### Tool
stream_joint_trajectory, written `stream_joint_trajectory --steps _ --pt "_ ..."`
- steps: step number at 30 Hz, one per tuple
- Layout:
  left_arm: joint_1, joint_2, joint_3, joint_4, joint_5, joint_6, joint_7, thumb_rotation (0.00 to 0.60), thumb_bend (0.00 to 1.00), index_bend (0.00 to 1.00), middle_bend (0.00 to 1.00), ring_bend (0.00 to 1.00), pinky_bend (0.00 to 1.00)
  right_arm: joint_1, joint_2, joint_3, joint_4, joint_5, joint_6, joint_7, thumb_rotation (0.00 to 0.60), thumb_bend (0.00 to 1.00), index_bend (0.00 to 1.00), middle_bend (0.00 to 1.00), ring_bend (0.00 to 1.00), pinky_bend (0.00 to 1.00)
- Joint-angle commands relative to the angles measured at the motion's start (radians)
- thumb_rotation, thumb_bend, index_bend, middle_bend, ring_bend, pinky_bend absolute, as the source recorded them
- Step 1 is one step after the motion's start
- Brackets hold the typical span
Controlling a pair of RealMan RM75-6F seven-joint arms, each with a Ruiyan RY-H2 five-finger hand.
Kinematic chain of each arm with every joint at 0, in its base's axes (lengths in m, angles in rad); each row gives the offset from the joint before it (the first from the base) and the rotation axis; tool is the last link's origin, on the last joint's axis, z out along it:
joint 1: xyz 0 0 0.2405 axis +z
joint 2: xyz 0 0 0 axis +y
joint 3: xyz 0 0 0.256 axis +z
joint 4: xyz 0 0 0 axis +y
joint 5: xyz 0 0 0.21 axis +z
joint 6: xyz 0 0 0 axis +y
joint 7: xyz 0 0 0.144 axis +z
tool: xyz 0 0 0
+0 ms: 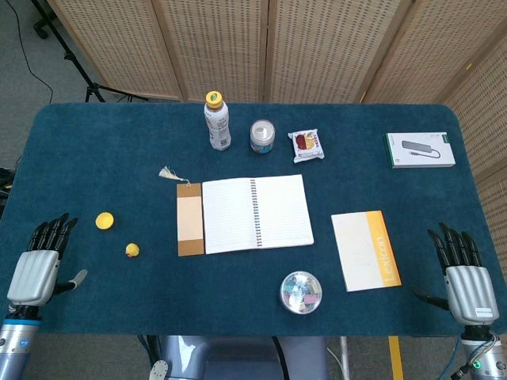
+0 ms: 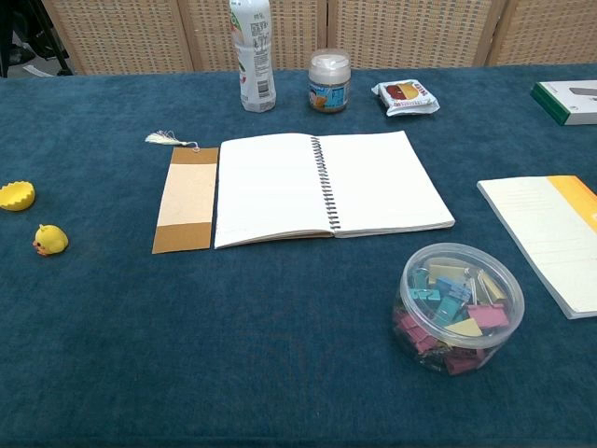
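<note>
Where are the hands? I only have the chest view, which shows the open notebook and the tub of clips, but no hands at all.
Observer: In the head view the left hand lies at the table's near left corner, fingers apart, holding nothing.
Operator: And the other one?
Observer: The right hand lies at the near right corner, also holding nothing, just right of the yellow-edged pad.
Operator: What is nearest the left hand?
Observer: The small yellow duck and the yellow shell half, both apart from it.
Operator: My view cuts off the box at top right.
Observer: It is a white box with a green edge, picturing a grey device.
</note>
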Motion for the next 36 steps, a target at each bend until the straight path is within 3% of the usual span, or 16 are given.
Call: stream_joint_trajectory --steps 1,29,31,34,36 --pt "0.0 0.0 0.002 0.0 0.001 -0.001 0.002 0.6 0.21 0.0 0.0 0.0 0.0 0.0 0.0 -0.001 -0.001 -0.002 0.0 -0.001 0.6 0.0 0.0 0.0 0.0 0.0" --pt "-0.007 -0.002 -0.002 -0.005 -0.006 -0.014 0.009 0.6 0.21 0.0 0.0 0.0 0.0 -0.004 0.004 0.0 -0.007 -0.007 0.011 0.0 0.6 0.0 0.0 0.0 0.0 0.0" --pt "-0.011 -0.008 -0.006 -0.005 -0.011 -0.02 0.007 0.6 0.21 0.04 0.0 0.0 0.0 -0.003 0.004 0.001 -0.007 -0.005 0.01 0.0 0.6 0.0 0.0 0.0 0.0 0.0" --pt "-0.022 -0.013 -0.015 -0.008 -0.025 -0.04 -0.011 0.6 0.21 0.21 0.0 0.0 0.0 -0.003 0.003 0.003 -0.006 -0.002 0.012 -0.002 0.6 0.0 0.0 0.0 0.0 0.0" --pt "-0.033 -0.015 -0.021 -0.007 -0.039 -0.061 -0.014 0.6 0.21 0.27 0.0 0.0 0.0 -0.004 0.002 0.003 -0.004 -0.002 0.012 -0.004 0.6 0.0 0.0 0.0 0.0 0.0"
